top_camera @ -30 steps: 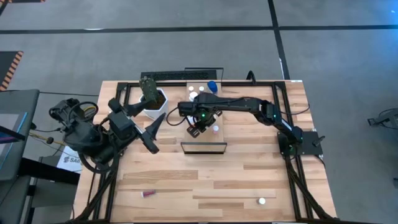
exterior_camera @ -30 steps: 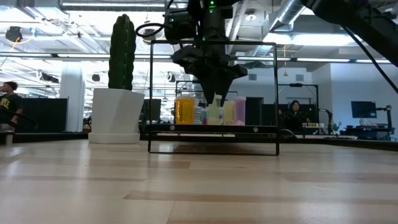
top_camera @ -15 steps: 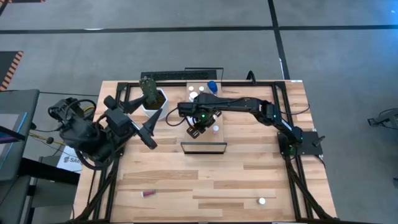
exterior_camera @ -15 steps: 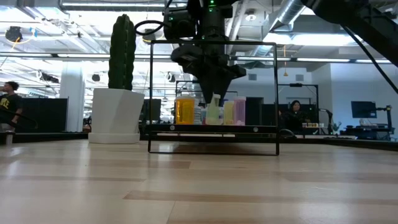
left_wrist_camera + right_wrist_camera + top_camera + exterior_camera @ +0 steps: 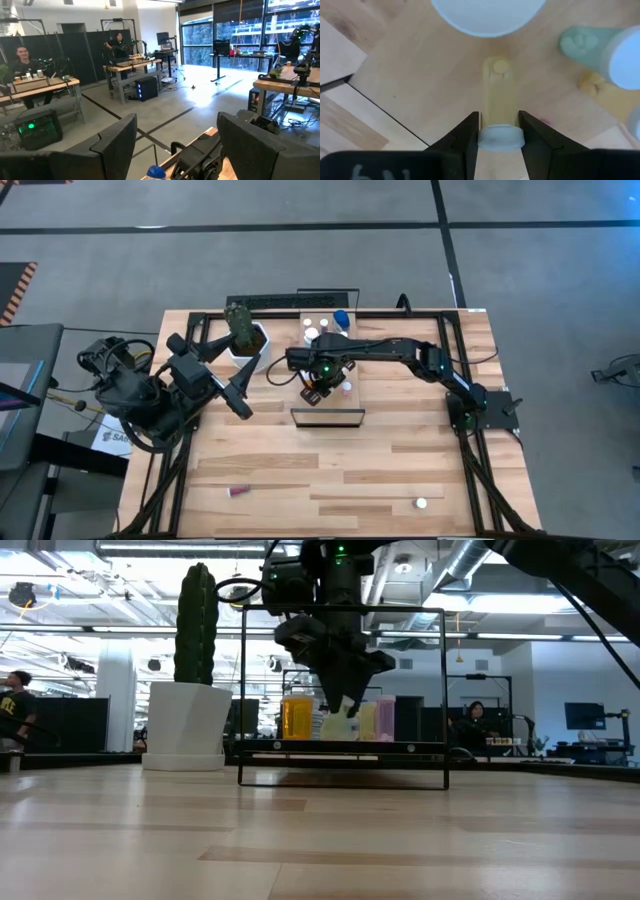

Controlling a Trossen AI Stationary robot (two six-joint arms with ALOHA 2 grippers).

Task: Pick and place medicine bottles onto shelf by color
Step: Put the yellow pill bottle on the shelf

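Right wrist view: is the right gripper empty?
No, the right gripper is shut on a pale yellow-green bottle, its fingers clamping just beside the white cap above the shelf.

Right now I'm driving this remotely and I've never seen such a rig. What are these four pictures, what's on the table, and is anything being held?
You are looking at two dark robot arms at a wooden table. One picture looks straight down from above, one looks level across the tabletop, and two come from cameras on the arms' wrists.

The right end effector reaches over the shelf, a light board in a dark frame. Its wrist view shows the fingers shut on the white cap of a pale yellow-green bottle, just above the board. Other bottles already stand there, including a blue one.

The left end effector waits open near the table's left edge, beside the cactus pot.

Two bottles lie loose near the front: a reddish one and a white one.
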